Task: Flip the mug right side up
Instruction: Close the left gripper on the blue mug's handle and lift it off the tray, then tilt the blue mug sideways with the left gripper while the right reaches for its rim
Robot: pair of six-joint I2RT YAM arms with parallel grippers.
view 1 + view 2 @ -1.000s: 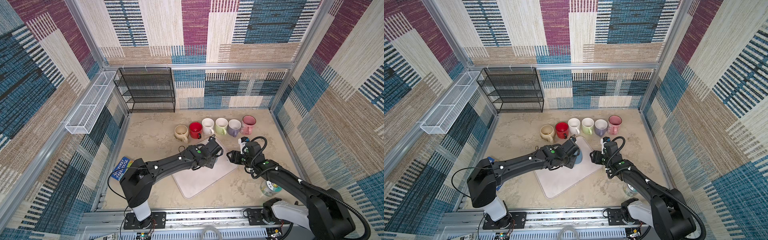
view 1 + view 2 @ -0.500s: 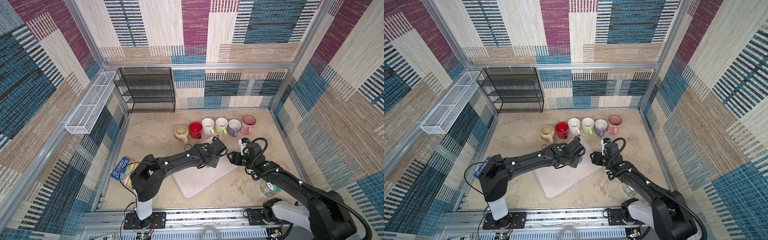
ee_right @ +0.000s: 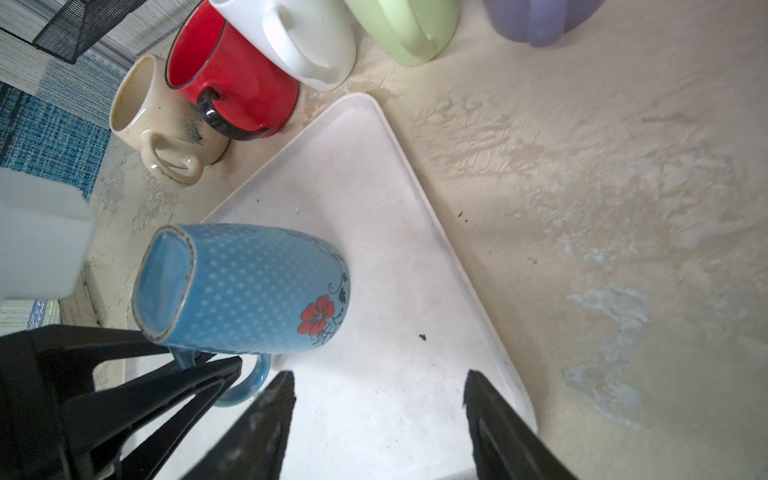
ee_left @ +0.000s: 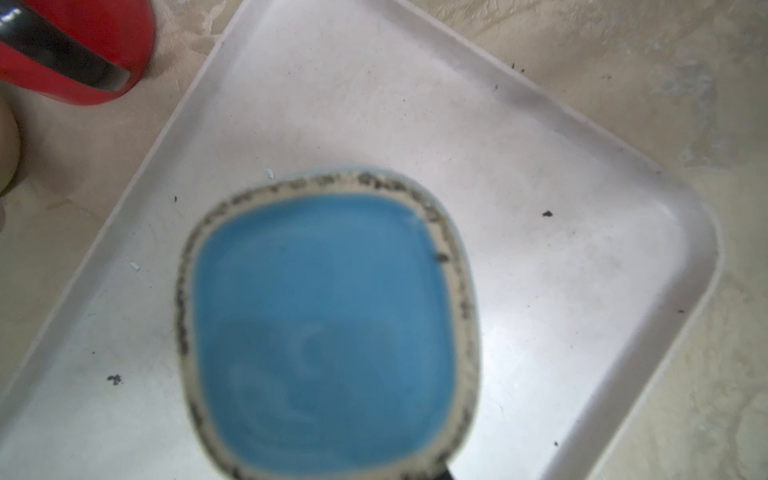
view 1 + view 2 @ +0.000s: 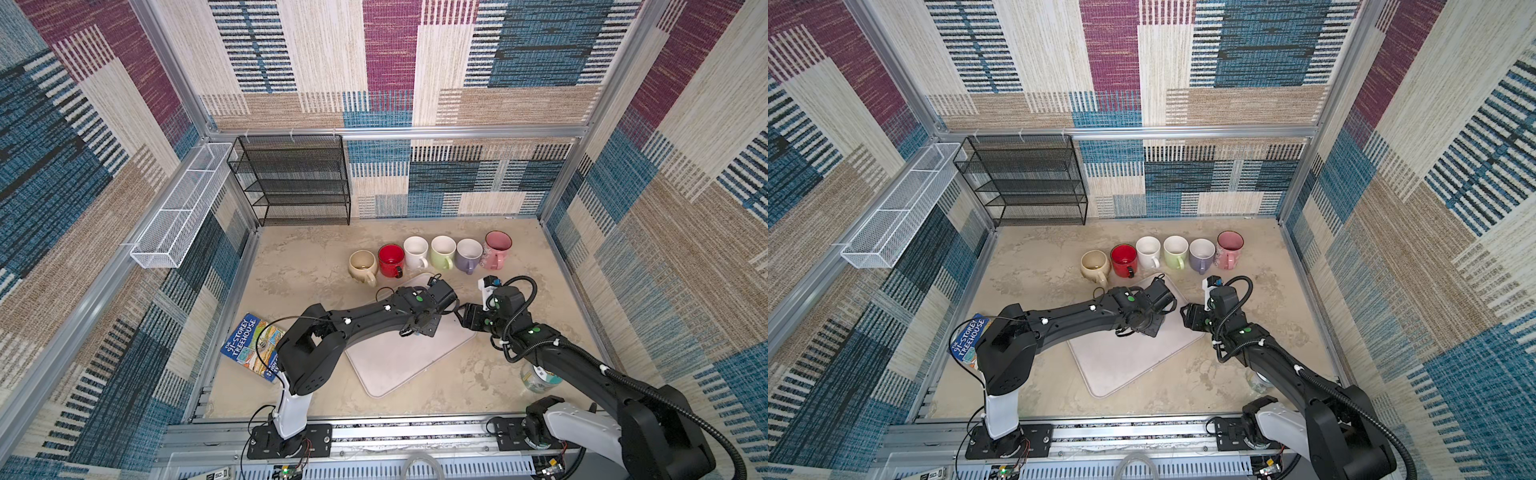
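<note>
book (image 5: 251, 353): cover says "91-STOREY TREEHOUSE", way off to the left of the left pincer (image 3: 199, 361)
left pincer: nipped onto the handle of the blue mug (image 3: 249, 282)
right pincer (image 3: 378, 399): fingers wide apart, nothing in them, right next to the mug
blue mug: base up on the white tray (image 3: 374, 166)
mug row (image 5: 415, 251): just past both pincers, on the bench

Mug (image 3: 241, 286), one. Tall ceramic body, sky blue with a fine pattern of pale dots, a red flower and black scrollwork near the rim, and a blue loop handle on one side. The cross-section is a rounded square. It stands upside down, mouth down. The base (image 4: 324, 328) faces up, glazed blue inside a bare, speckled, off-white foot ring. It rests on the white tray (image 3: 374, 208), toward the corner nearest the red and cream cups. It cannot be made out in either top view.
</note>
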